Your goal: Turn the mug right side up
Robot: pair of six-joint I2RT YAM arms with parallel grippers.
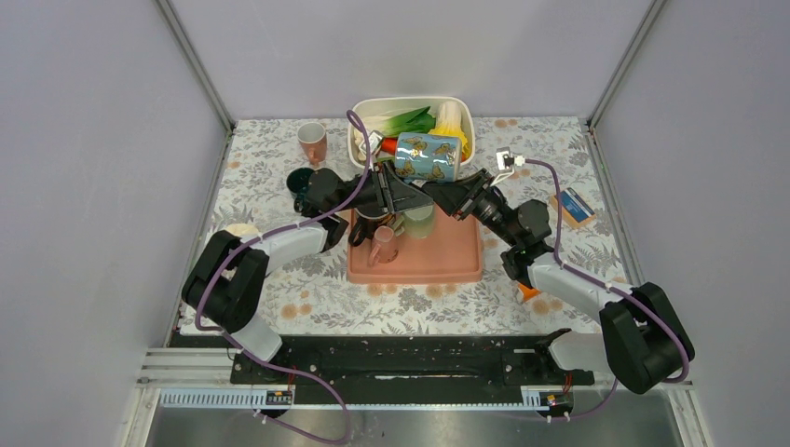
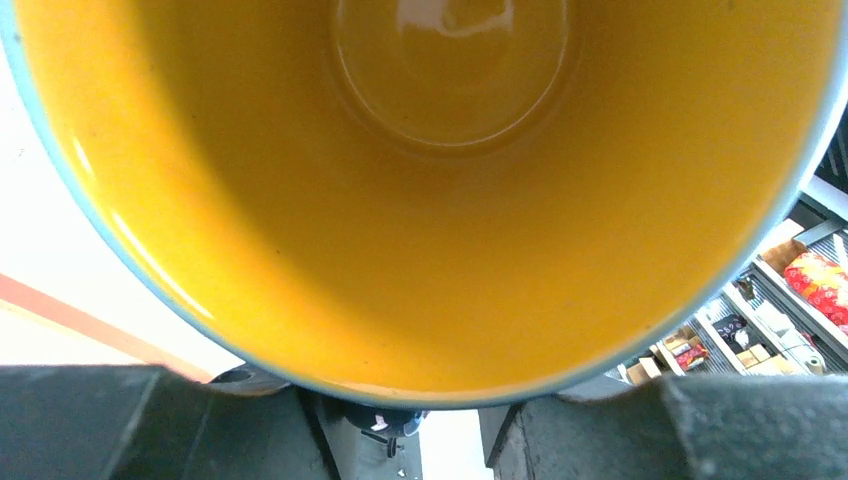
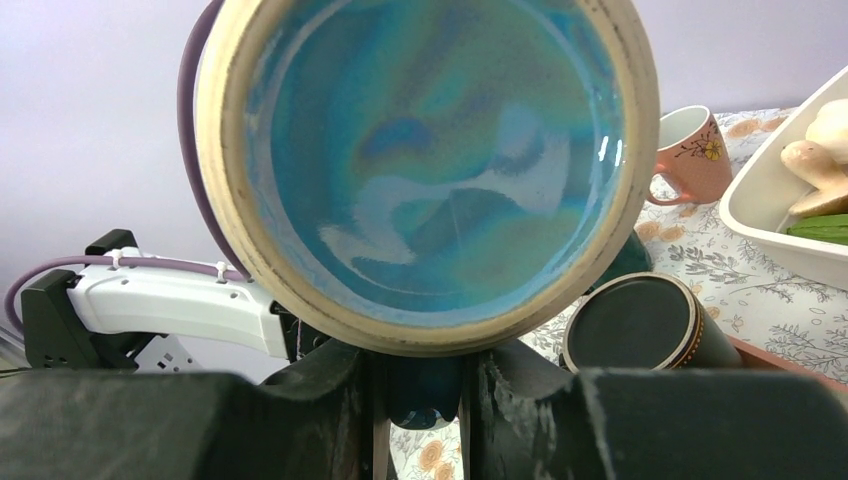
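Observation:
The mug (image 1: 429, 156) is blue with butterflies and yellow inside. It is held in the air on its side, above the near edge of the white bin (image 1: 463, 112). My right gripper (image 1: 463, 197) is shut on the mug's handle (image 3: 424, 395); the right wrist view shows the mug's blue base (image 3: 430, 160) just above the fingers (image 3: 320, 400). My left gripper (image 1: 399, 193) faces the mug's mouth. The yellow inside (image 2: 420, 200) fills the left wrist view. The left fingers (image 2: 150, 420) stand apart below the rim, open.
A pink tray (image 1: 447, 263) holds an upturned pink mug (image 1: 382, 244), a dark mug (image 1: 368, 223) and a green cup (image 1: 420, 222). A pink cup (image 1: 313, 142) and a dark green mug (image 1: 300, 179) stand at the left. A small box (image 1: 573, 207) lies at the right.

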